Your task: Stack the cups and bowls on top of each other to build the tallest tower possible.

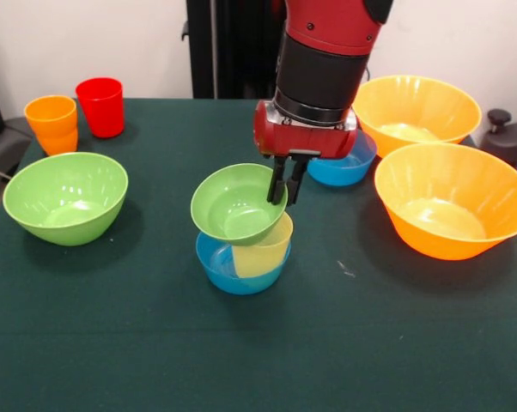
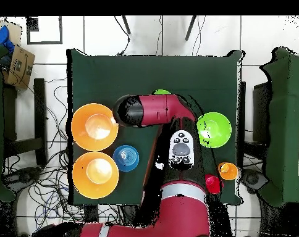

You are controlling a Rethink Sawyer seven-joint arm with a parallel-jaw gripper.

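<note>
In the front view the tower stands mid-table: a small blue bowl holds a pale yellow cup, and a small green bowl sits tilted on the cup. My gripper comes down from above, shut on the green bowl's right rim with one finger inside and one outside. Another small blue bowl lies behind the arm. Two very large orange bowls stand at the right, and a large green bowl at the left. In the overhead view the arm hides the tower except a green sliver.
An orange cup and a red cup stand upright at the far left corner of the dark green table. A black object sits off the table's right edge. Cables lie on the floor around the table.
</note>
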